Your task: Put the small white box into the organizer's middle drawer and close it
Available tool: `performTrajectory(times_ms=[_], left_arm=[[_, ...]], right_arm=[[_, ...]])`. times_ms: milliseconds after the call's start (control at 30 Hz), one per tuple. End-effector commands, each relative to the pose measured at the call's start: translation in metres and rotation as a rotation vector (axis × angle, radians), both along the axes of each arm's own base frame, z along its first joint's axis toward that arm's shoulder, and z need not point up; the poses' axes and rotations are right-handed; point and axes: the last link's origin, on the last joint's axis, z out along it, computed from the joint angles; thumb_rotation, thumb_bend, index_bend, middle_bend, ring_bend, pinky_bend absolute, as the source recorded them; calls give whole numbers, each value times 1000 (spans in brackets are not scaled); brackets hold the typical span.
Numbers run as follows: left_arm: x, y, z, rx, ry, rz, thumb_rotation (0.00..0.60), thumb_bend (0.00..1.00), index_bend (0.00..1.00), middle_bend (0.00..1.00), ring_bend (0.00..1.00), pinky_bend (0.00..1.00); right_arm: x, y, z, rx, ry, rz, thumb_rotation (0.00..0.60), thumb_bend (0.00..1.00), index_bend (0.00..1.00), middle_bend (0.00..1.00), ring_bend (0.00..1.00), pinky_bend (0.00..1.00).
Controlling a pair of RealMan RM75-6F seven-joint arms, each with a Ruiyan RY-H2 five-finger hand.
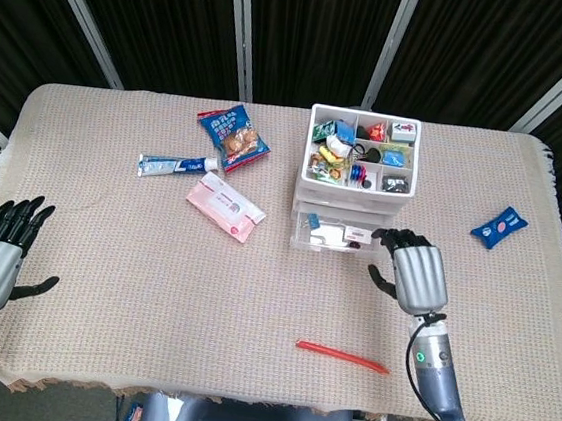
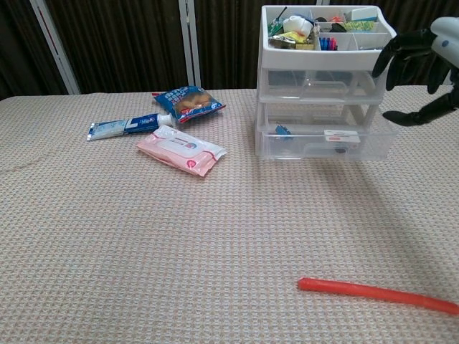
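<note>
**Box in an open drawer, right hand hovering at its front**

The small white box (image 2: 341, 135) lies inside a pulled-out drawer (image 2: 326, 140) of the clear organizer (image 2: 315, 93) — in the chest view it looks like the lower of the visible drawers, though whether that counts as the middle one I cannot tell for certain. The drawer stands out past the organizer's front, with a small blue item also inside it.

The right hand (image 1: 411, 266) hangs just in front of the open drawer, fingers apart and holding nothing; in the chest view its dark fingers (image 2: 401, 54) sit beside the organizer's upper right corner. The left hand (image 1: 0, 251) hovers open near the worktop's (image 1: 132, 285) left edge, well apart from everything.

Judging from this, the placing step looks done and the closing step is in hand. The next move calls for the right hand to set fingers or palm flat against the drawer front and push straight back — evenly, so the light organizer does not slide or the drawer jam askew.

Elsewhere lie a pink wipes pack (image 1: 224, 206), a toothpaste tube (image 1: 177, 165), a snack bag (image 1: 232, 136), a red stick (image 1: 342, 356) and a blue packet (image 1: 499, 226).
</note>
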Motion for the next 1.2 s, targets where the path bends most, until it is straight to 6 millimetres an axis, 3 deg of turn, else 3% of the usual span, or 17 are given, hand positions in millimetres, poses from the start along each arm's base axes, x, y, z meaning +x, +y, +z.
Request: performTrajectory(times_ms=[33, 133, 233, 400, 600, 933, 1200], left_arm=[[0, 0, 0, 2, 2, -5, 600, 13, 33, 0, 0, 0], [1, 0, -1, 6, 6, -16, 600, 14, 34, 0, 0, 0], [1, -1, -1, 9, 10, -20, 600, 14, 34, 0, 0, 0], [1, -1, -1, 14, 10, -25, 600, 14, 34, 0, 0, 0], [1, 0, -1, 14, 9, -27, 600, 14, 34, 0, 0, 0], [1, 0, 0, 16, 7, -30, 600, 14, 34, 0, 0, 0], [1, 0, 0, 15, 3, -28, 600, 14, 34, 0, 0, 0]], right_arm=[[-40, 31, 4, -8, 216, 113, 600, 154, 367, 300, 234, 468], [-51, 40, -2, -7, 357, 164, 600, 156, 244, 133, 87, 276], [-60, 47, -12, 9, 465, 190, 600, 157, 154, 21, 7, 149], [-69, 50, -30, -3, 651, 231, 600, 169, 67, 0, 0, 41], [-65, 47, -42, -68, 771, 267, 600, 182, 37, 0, 0, 26], [-45, 51, -83, -106, 863, 360, 600, 187, 50, 0, 0, 0], [-43, 38, -113, -156, 1004, 320, 600, 187, 53, 0, 0, 0]])
